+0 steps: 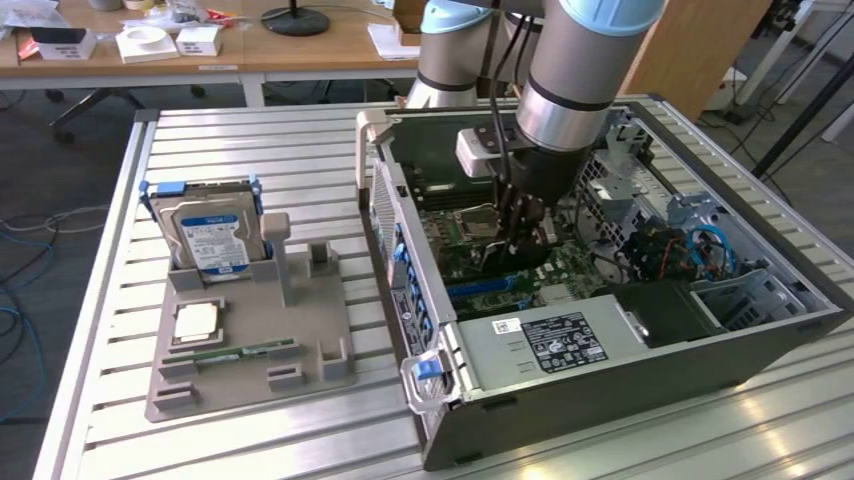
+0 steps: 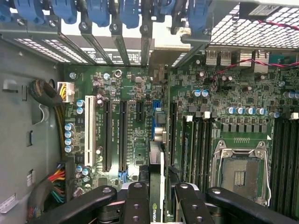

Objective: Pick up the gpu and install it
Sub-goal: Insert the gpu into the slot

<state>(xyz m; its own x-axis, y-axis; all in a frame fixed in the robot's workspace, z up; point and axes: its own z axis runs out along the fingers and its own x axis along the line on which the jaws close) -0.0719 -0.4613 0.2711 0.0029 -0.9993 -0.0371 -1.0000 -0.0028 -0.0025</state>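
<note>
The gpu shows edge-on in the wrist view as a thin card with a green logo strip, running from between my fingers toward the case's rear slot openings. My gripper is shut on it. The card hangs just over the green motherboard, in line with a blue slot and beside two long black slots. In the exterior view my gripper reaches down into the open computer case, with the dark gpu held low over the board.
A grey holder tray at the exterior view's left carries an upright hard drive, a processor chip and a memory stick. Inside the case are a power supply, a processor socket and a cable bundle.
</note>
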